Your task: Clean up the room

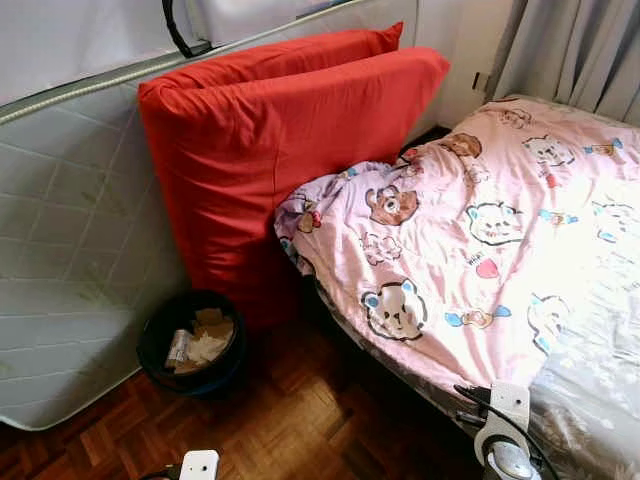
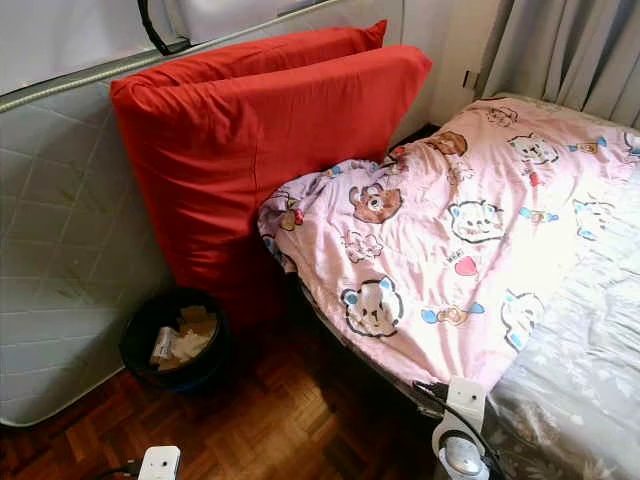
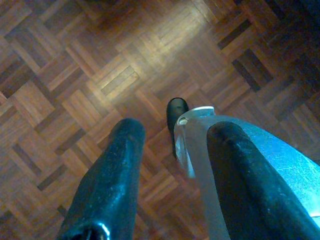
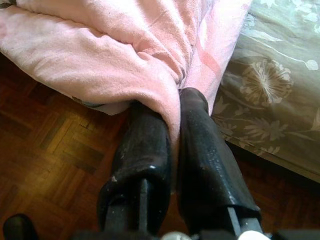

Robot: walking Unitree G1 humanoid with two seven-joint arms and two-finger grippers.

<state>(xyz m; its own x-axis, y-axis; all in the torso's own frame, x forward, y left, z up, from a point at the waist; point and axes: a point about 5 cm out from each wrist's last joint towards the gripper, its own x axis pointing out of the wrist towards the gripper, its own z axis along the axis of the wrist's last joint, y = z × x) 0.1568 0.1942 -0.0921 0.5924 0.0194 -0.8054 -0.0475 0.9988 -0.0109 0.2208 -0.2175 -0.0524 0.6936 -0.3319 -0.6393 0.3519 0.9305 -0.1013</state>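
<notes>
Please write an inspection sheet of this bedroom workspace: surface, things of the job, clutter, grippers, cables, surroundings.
Surface: dark wooden parquet floor, bare where it shows.
Job's things: pink cartoon-animal blanket spread over the bed, its edge hanging off the side.
Clutter: round black waste bin with paper scraps, standing beside the big red cushions.
Grippers: right gripper shut on the blanket's edge; left gripper open, above the floor, holding nothing.
Cables: black cable at the right wrist.
Surroundings: grey quilted mattress leaning upright behind the cushions; grey floral bedsheet; grey curtain.
</notes>
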